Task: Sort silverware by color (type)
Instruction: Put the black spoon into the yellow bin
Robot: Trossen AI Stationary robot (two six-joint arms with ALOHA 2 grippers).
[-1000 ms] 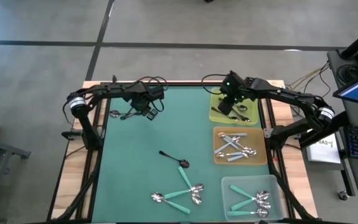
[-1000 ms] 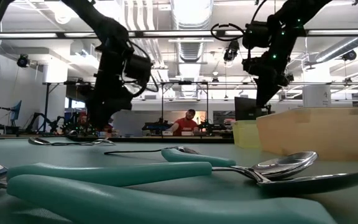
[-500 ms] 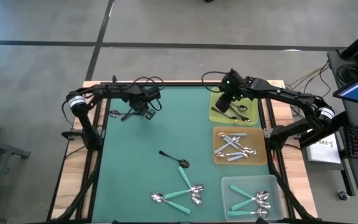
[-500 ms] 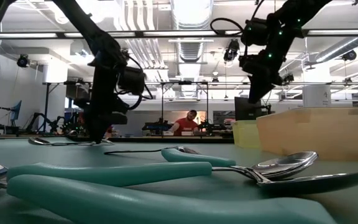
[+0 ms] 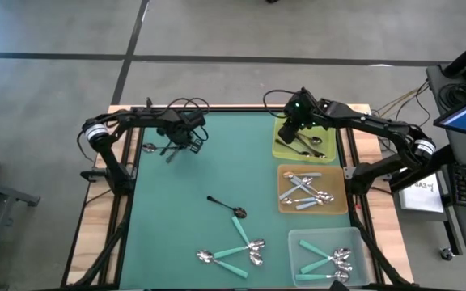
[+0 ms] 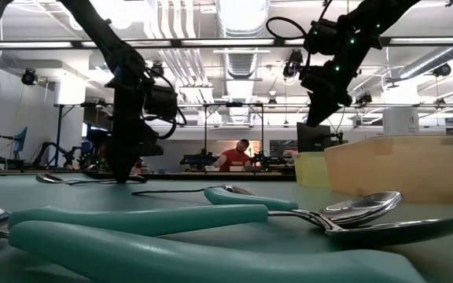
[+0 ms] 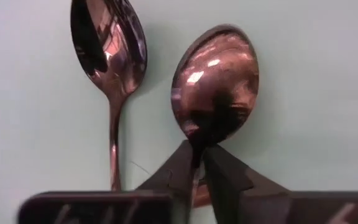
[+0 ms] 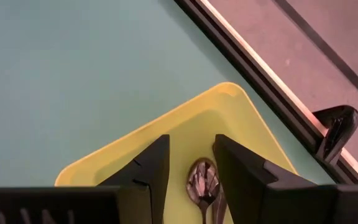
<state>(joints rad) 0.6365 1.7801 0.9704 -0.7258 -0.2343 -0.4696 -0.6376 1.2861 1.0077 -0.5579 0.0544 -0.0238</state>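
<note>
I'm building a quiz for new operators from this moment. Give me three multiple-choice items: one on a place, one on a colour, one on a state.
1. Where is the left gripper?
A. far left part of the mat
B. over the clear tray
C. at the orange tray

2. What colour is the tray under the right gripper?
A. orange
B. yellow
C. clear

3. The left gripper is:
A. wide open
B. out of view
C. shut on a dark spoon

Answers: 1 A, the high view shows it there. 2 B, both views show yellow. 3 C, the fingers pinch its neck.
</note>
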